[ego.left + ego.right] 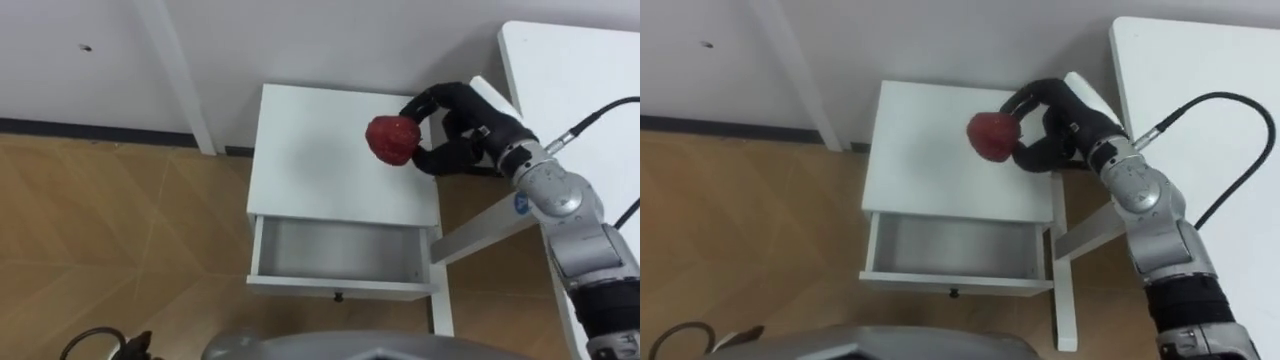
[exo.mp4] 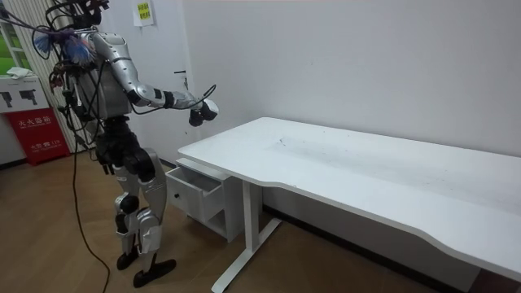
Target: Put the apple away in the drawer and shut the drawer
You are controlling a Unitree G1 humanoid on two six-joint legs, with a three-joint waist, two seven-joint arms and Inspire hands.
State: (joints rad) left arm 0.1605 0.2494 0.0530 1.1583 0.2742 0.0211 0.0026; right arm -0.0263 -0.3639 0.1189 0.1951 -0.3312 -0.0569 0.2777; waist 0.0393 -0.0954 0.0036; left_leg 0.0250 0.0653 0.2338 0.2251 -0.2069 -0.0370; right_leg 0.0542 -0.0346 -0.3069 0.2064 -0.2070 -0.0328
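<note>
A red apple [image 1: 392,139] [image 1: 991,135] is held in the air above the top of the small white cabinet [image 1: 310,150]. My right hand [image 1: 455,130] [image 1: 1058,125] is shut on it, dark fingers and thumb curled round its right side. Below, the cabinet's drawer [image 1: 340,255] [image 1: 952,252] stands pulled out toward me, its grey inside bare. In the room view I stand in front of the cabinet [image 2: 199,191] with my right hand [image 2: 201,112] stretched out over it.
A large white desk [image 1: 570,90] [image 2: 366,171] stands to the right, its leg [image 1: 480,230] close beside the cabinet. A white wall runs behind. The wooden floor [image 1: 110,220] lies to the left. A red box [image 2: 37,130] stands at the room view's left.
</note>
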